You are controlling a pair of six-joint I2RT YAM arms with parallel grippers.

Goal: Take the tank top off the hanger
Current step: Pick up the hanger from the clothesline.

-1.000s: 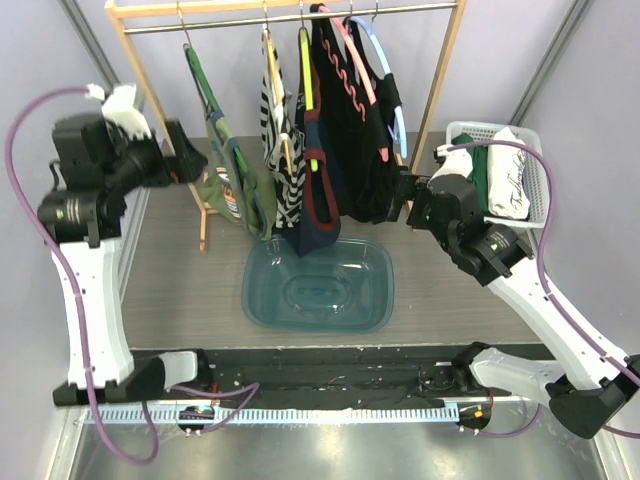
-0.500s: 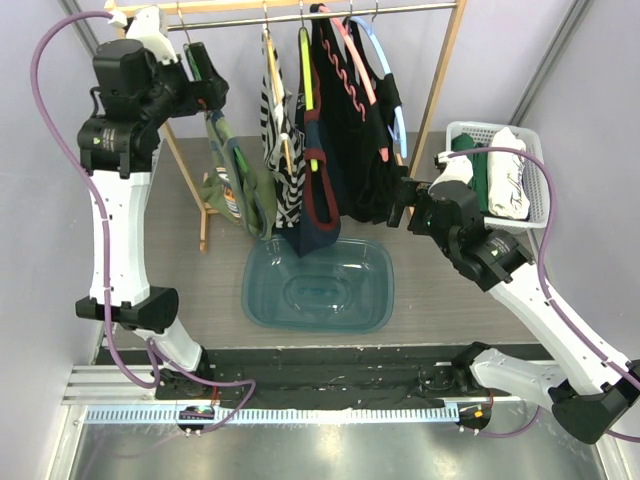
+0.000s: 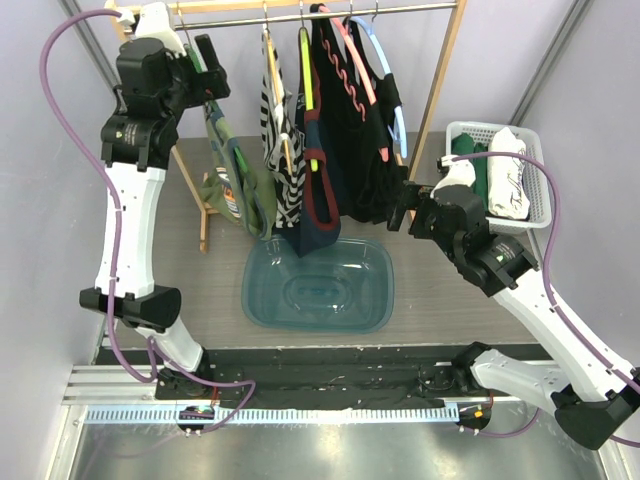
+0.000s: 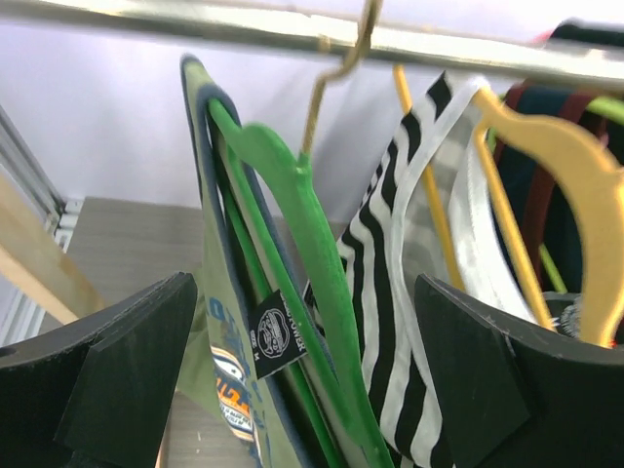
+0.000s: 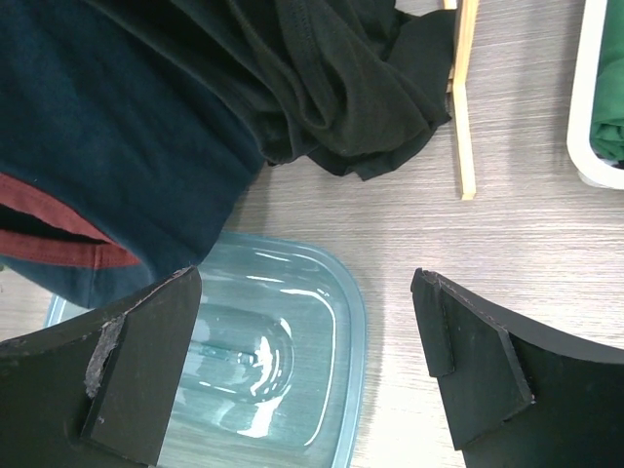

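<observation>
An olive-green tank top (image 3: 238,178) with a printed graphic hangs on a green hanger (image 4: 292,219) at the left end of the rail (image 3: 300,20). My left gripper (image 3: 207,72) is raised to the hanger's shoulder and is open. In the left wrist view the left gripper (image 4: 307,385) has the hanger, the tank top (image 4: 210,292) and its black label between the fingers (image 4: 117,380), with nothing touching them. My right gripper (image 3: 400,207) is open and empty, low beside the hem of the black garment (image 3: 365,150). The right wrist view has the right gripper (image 5: 307,375) above the bin's edge.
A striped top (image 3: 282,150), a navy and red top (image 3: 318,195) and the black garment hang close together on the wooden rack. A teal bin (image 3: 318,285) lies under them. A white basket (image 3: 540,215) with folded clothes stands at the right. The rack's foot (image 5: 466,97) runs beside the basket.
My left arm has swung up from the far left side to the rail's left end, bringing its open gripper around the green hanger. The right gripper has edged slightly toward the front.
</observation>
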